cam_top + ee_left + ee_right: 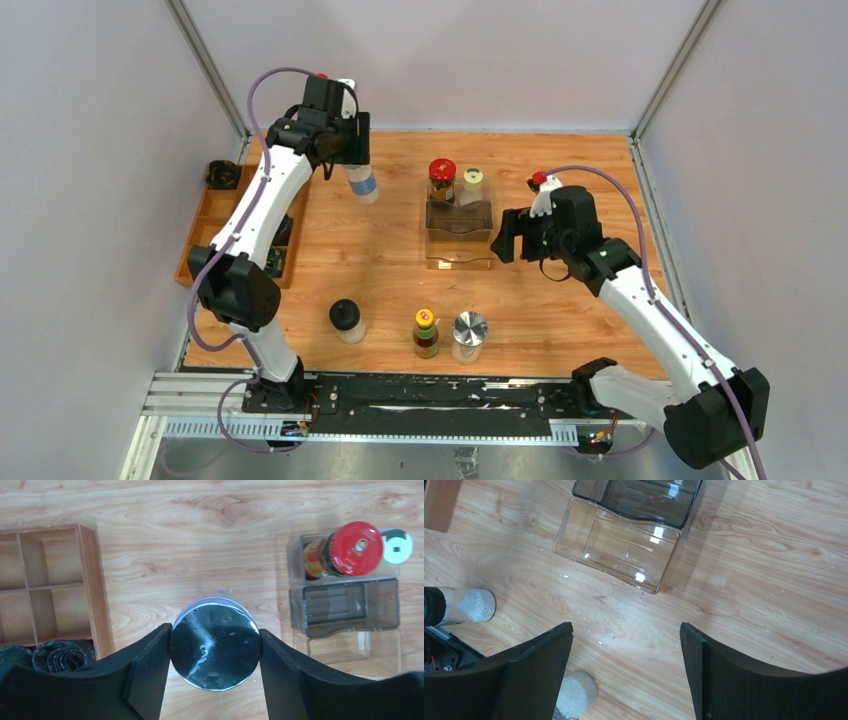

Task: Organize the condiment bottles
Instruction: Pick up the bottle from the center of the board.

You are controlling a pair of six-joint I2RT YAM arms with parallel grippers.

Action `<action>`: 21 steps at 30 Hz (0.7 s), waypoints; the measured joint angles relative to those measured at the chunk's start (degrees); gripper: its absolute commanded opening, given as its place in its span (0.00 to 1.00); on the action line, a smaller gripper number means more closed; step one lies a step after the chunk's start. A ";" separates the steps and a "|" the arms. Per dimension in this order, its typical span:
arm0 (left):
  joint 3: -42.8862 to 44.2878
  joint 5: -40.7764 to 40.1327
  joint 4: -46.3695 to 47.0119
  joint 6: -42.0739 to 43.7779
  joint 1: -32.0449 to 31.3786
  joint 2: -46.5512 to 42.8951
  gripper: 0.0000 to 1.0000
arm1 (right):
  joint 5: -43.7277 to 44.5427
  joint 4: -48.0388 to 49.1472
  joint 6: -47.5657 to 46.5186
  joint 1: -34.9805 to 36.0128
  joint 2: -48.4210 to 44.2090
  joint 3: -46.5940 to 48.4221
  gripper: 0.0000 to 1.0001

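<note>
Grip: left gripper [215,652] pinched blue-labelled jar [364,184] by top, apparently off table, left of clear rack [460,262], likely bound for free tier. Back tier held 2 bottles. Right gripper [625,630] spread, empty, beside rack.

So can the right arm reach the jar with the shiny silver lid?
Probably yes. The right tool is open and empty, and only bare table lies between it and the silver-lidded jar. The sauce bottle stands close on one side, though.
</note>
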 measured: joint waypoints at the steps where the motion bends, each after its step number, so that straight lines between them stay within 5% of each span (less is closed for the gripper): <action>1: 0.66 -0.02 -0.48 0.07 -0.59 -0.13 0.65 | 0.02 -0.22 0.00 0.00 -0.37 0.00 0.84; 21: 20.70 -2.12 -10.75 0.96 -13.97 1.95 0.66 | 2.10 -6.01 0.15 0.00 -9.22 0.00 0.84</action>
